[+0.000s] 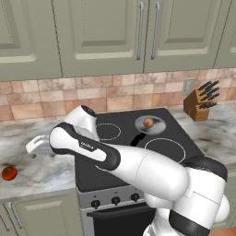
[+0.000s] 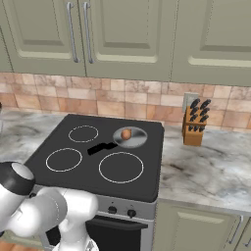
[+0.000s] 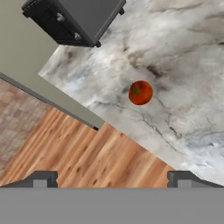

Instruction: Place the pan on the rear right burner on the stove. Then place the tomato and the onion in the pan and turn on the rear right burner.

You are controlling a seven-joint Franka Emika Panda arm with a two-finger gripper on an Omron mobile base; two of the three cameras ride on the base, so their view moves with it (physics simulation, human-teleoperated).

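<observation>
Marble surface [image 3: 183, 52] left of the stove [image 1: 120, 133] carries the tomato [image 3: 140, 92], ahead of the spread, empty claw [image 3: 111, 179], which should centre over it, drop straight and close gently.

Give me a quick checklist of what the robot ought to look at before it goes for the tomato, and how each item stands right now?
1. Pan on the rear right burner of the stove: ok.
2. Onion in the pan: ok.
3. Tomato within sight and free: ok; it lies on the counter left of the stove.
4. Gripper open and empty: ok; the fingertips stand wide apart with nothing between them.
5. Gripper lined up over the tomato: not ok; in the hand view the tomato lies well ahead of the fingertips.
6. Burner knob off: cannot tell.
</observation>
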